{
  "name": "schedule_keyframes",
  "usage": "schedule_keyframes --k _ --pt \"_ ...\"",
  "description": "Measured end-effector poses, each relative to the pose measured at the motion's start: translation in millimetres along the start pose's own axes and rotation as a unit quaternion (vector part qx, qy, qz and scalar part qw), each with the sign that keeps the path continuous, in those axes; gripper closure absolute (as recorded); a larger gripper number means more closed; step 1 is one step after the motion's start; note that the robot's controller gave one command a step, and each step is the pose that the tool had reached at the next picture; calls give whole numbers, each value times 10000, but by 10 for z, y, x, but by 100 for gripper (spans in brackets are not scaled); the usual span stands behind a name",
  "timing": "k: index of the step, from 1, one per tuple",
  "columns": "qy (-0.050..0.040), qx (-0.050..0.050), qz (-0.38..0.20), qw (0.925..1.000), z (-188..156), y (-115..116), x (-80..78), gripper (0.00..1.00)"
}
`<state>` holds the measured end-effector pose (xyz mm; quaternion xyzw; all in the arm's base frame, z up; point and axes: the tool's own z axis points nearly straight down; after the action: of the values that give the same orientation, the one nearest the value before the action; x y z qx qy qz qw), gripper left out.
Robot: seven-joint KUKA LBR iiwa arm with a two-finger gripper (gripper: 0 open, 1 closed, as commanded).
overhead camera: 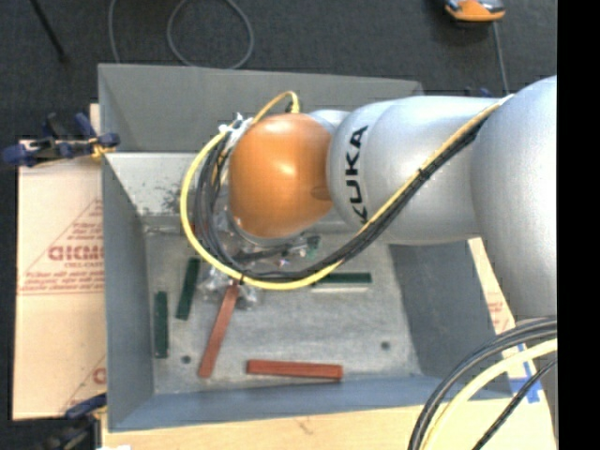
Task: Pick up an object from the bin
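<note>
My gripper (236, 283) is low over the bin floor, left of the middle, mostly hidden under the orange cover. A slanted reddish-brown stick (216, 340) has its upper end right at the gripper; whether it is gripped is hidden. A short dark green stick (188, 289) lies just to the gripper's left.
Another dark green stick (161, 324) lies by the left wall. A flat reddish-brown stick (293, 370) lies along the front of the floor. A green stick (343, 277) pokes out under the arm at the right. The arm and yellow cable cover the bin's back half.
</note>
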<state>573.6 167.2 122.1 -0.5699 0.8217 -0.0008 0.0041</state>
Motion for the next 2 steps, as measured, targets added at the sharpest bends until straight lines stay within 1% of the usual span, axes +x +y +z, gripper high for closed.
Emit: schedule_keyframes --k 1,2 --pt "3 -3 43 10000 -168 -15 -6 100" --pt "-1 2 86 10000 -433 -36 -15 100"
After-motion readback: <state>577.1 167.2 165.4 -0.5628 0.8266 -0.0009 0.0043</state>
